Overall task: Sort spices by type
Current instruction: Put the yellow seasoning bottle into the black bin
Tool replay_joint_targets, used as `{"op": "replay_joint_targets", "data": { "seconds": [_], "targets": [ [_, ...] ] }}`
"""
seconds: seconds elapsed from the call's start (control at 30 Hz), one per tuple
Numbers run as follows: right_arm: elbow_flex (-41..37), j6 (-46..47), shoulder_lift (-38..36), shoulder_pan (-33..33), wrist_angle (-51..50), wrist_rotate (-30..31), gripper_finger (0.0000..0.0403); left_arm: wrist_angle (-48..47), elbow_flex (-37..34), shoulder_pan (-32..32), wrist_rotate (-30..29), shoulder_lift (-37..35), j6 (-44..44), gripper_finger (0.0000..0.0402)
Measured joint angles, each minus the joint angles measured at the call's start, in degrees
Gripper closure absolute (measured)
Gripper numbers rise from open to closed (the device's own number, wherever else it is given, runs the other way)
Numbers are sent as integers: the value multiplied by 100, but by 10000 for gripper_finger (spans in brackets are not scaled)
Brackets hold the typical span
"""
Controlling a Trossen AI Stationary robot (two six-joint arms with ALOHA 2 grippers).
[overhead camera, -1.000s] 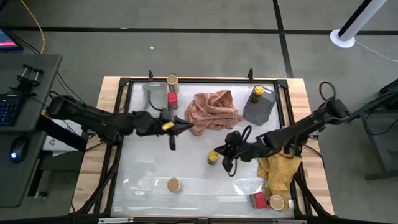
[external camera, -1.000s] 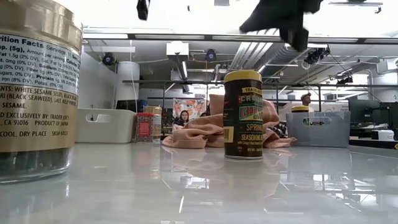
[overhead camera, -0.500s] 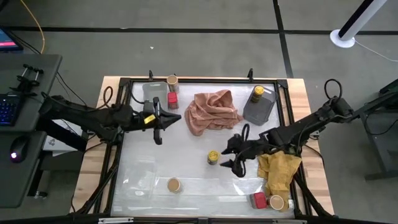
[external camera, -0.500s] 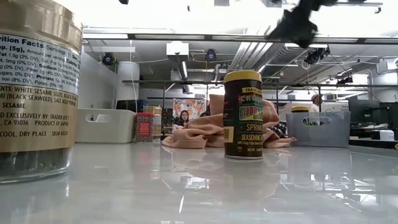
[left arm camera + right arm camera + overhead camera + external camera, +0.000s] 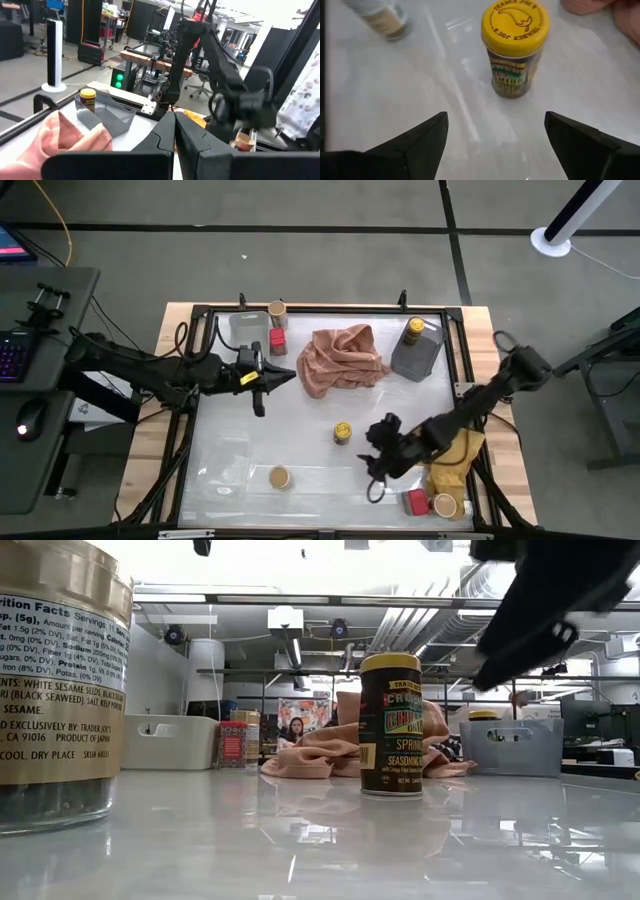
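Right gripper (image 5: 374, 471) now off yellow-lidded jar (image 5: 342, 432).

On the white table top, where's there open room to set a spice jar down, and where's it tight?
The widest bare patch is the table middle, bordered by the pink cloth, the yellow-lidded jar and the tan-lidded jar. It is crowded at the near right corner, where the open right gripper, yellow cloth, red box and another jar cluster.

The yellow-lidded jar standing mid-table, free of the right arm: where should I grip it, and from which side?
Grip the yellow-lidded jar around its round body just under the lid, coming from the right gripper side, jaws already open. It stands upright and alone on bare table, so both flanks are free; the pink cloth lies well behind.
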Motion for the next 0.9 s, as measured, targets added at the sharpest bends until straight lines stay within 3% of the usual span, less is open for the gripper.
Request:
{"op": "replay_joint_targets", "data": {
  "seconds": [0.27, 0.47, 0.63, 0.7, 0.9],
  "targets": [
    [0, -429, 1050, -231, 1433, 170, 75, -21, 0, -1, 2, -1, -162, 401],
    [-1, -404, 1190, -416, 1437, 782, 75, -27, 0, -36, 22, -1, -188, 401],
    [0, -439, 1190, -594, 1456, 775, 75, -66, 0, -101, 25, -1, -258, 402],
    [0, -479, 1190, -651, 1496, 555, 75, -111, 0, -127, 26, -1, -261, 401],
    [0, -1013, 1019, -664, 1237, -860, 75, -237, 0, -173, 26, -1, -258, 401]
  ]
}}
